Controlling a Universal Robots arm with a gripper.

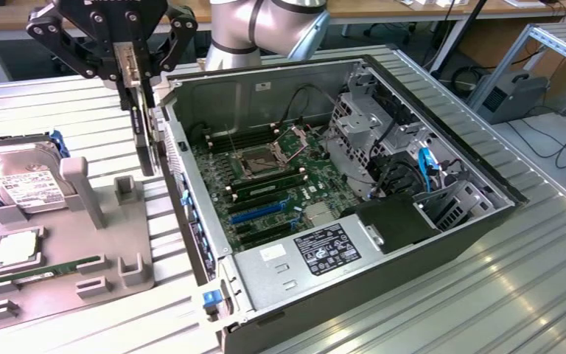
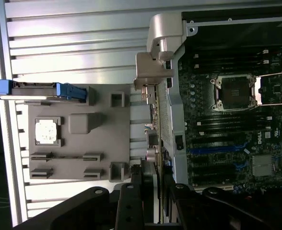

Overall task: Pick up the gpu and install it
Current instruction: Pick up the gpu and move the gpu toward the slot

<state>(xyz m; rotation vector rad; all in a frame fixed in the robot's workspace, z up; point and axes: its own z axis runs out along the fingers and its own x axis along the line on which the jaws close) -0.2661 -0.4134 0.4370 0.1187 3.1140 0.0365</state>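
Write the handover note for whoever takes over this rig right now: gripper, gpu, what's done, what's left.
Gripper: shut on the gpu, which hangs on edge below it.
Position: the gpu is in the air between the grey holder tray and the open computer case, beside the case wall.
Done: the gpu is picked up and off the tray.
Left: it is not yet inside the case or seated on the motherboard.
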